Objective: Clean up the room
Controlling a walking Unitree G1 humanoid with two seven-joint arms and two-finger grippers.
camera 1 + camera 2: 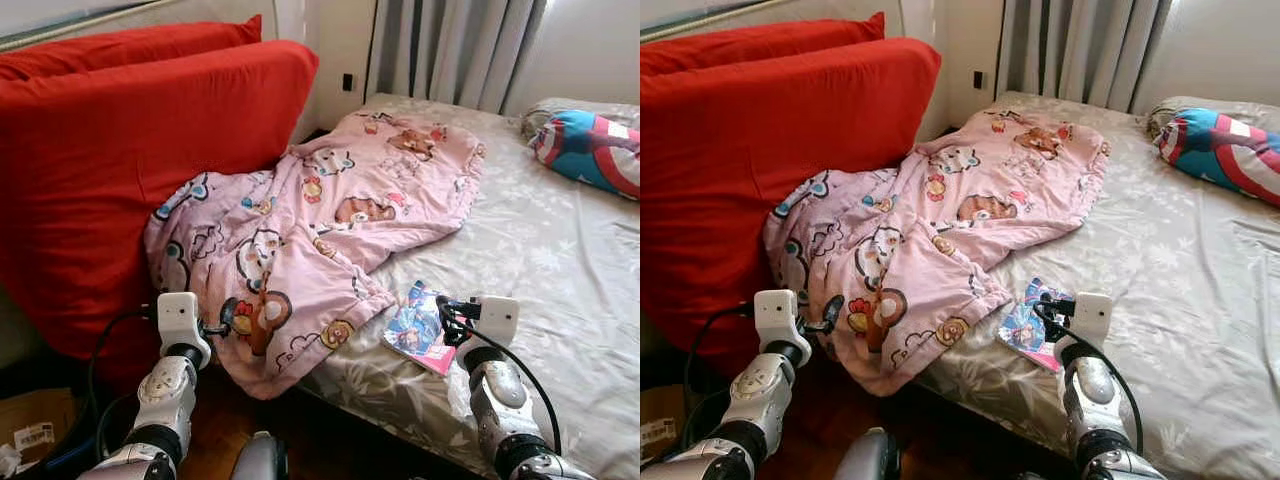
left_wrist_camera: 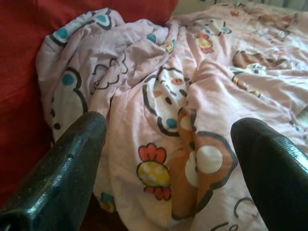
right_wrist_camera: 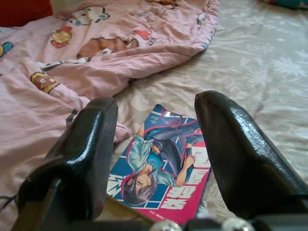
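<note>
bed [image 1: 560, 250]: one quilt [image 1: 330, 220], one book [image 1: 420, 328], two pillows [image 1: 590, 145] are borne | left gripper [image 2: 168, 159]: held spread at quilt | right gripper [image 3: 154, 144]: held spread over book

Bed with beige floral sheet [image 1: 560, 250]: crumpled pink cartoon-print blanket [image 1: 330, 220] draped over near corner, colourful comic book [image 1: 418, 327] just beside it, blue-red-white shield-pattern pillow [image 1: 590, 148] at far end.
</note>
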